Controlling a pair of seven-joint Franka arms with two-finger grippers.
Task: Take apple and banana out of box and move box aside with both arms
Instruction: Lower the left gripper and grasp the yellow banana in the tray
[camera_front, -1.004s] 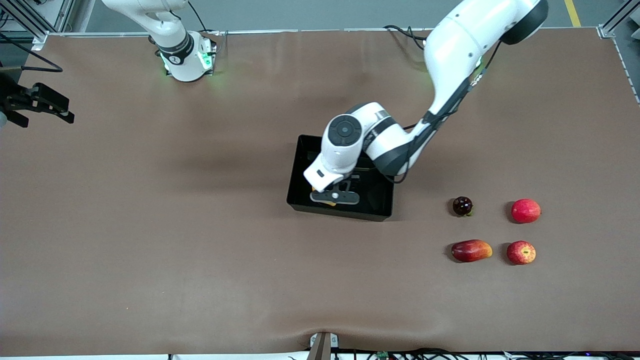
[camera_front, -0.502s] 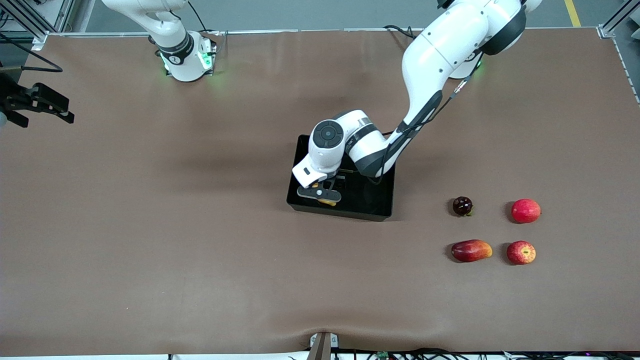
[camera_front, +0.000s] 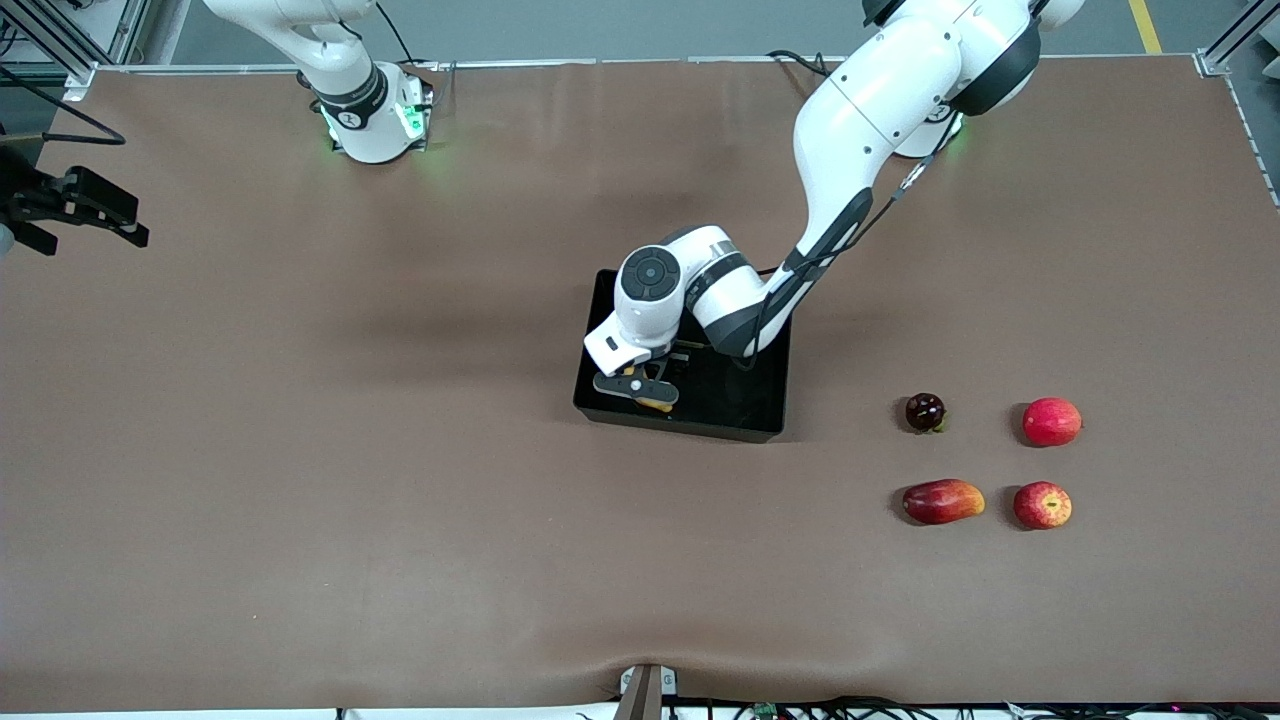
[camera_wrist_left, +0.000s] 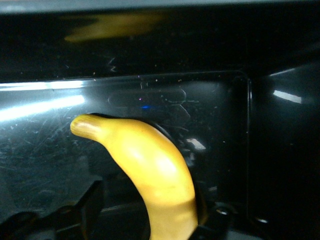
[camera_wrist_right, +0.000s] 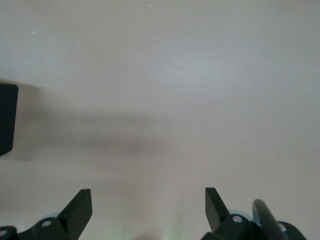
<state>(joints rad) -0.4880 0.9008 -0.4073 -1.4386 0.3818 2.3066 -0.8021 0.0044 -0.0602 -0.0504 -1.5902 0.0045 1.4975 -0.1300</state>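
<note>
**Op 1:** Black tray (camera_front: 745, 415) sat mid-table on the brown mat (camera_front: 400, 480), and I had the left gripper (camera_front: 640, 392) down inside it, at the corner nearer the front camera and toward the right arm's end.

**Op 2:** What was it carrying?

**Op 1:** Nothing yet. On the left wrist view I saw the banana run out from between the jaws, which were still closing on it, with its tip just over the glossy tray floor (camera_wrist_left: 210, 100). I couldn't tell from either view whether the tip touched the floor. On the front view only a bit of yellow showed under the gripper.

**Op 2:** And the right arm?

**Op 1:** It waited. I saw the right gripper (camera_wrist_right: 148, 206) on its wrist view with jaws spread and nothing between them, hanging over bare mat at its own end of the table.

**Op 2:** The other fruit?

**Op 1:** All four lay on the mat toward the left arm's end, well apart from the tray. A streaked apple (camera_front: 1042, 505) sat nearest the front camera, with a long red mango-like fruit (camera_front: 942, 501) beside it. Farther from that camera were a red apple (camera_front: 1051, 421) and a small dark round fruit (camera_front: 925, 412), possibly a plum.
</note>
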